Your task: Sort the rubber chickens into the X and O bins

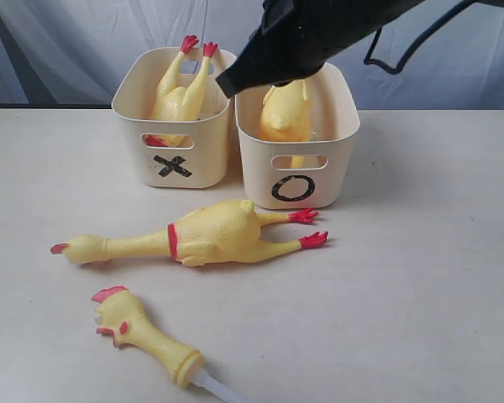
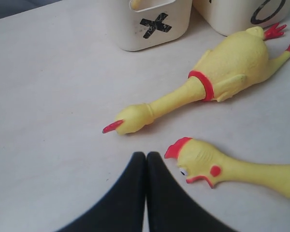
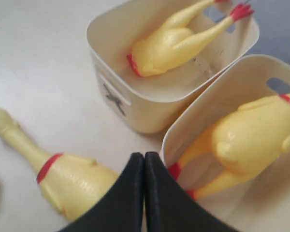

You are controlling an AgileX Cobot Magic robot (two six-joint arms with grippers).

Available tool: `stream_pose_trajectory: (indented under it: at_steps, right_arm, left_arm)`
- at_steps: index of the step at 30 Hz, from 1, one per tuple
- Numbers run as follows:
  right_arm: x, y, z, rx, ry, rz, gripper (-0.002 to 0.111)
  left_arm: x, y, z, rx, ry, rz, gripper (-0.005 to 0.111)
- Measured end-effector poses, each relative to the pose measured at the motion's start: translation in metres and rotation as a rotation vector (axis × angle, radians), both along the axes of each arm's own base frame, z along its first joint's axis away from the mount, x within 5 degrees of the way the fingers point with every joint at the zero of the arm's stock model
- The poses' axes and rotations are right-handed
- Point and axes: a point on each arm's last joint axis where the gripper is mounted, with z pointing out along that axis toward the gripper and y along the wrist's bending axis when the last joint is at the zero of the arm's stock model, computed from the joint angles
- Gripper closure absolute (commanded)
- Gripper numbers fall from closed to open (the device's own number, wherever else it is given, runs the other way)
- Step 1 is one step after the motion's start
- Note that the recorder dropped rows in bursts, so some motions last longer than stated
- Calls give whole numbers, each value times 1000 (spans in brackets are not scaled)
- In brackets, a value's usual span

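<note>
A headless rubber chicken (image 1: 178, 94) lies feet-up in the X bin (image 1: 210, 164). Another chicken (image 1: 286, 113) sits in the O bin (image 1: 260, 180), its head hidden. On the table in front of the bins lies a whole chicken (image 1: 210, 235), and nearer still a head-and-neck piece (image 1: 143, 327) with a white tube (image 1: 218, 388). My right gripper (image 1: 227, 84) hangs shut and empty above where the two bins meet; in its wrist view, the right gripper (image 3: 144, 157) is over the O bin's rim (image 3: 208, 96). My left gripper (image 2: 146, 155) is shut and empty, well above the table, short of the head piece (image 2: 217, 166).
Both bins stand side by side at the back of the pale table (image 1: 420, 277). A grey-blue curtain (image 1: 50, 50) hangs behind them. A black cable (image 1: 403, 59) loops from the right arm above the O bin.
</note>
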Motion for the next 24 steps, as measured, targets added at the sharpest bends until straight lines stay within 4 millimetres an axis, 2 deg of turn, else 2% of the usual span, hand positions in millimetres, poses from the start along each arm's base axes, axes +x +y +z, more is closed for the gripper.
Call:
stream_pose_trajectory:
  at_steps: [7, 11, 16, 20, 24]
  right_arm:
    - [-22, -12, -1, -41, 70, 17, 109]
    - [-37, -22, -2, -31, 68, 11, 109]
    - [-55, -34, -13, -14, 91, -12, 109]
    - [-67, -43, -24, 5, 97, -39, 109]
    - [-77, -50, -43, -4, 121, -55, 109]
  left_arm:
    - [-1, -5, 1, 7, -22, -74, 107]
    - [-1, -15, -1, -59, -77, -168, 107]
    - [-2, -28, -6, -17, -158, -383, 107]
    - [2, -41, -13, 95, -190, -619, 107]
    - [11, -53, -29, 236, -181, -852, 105]
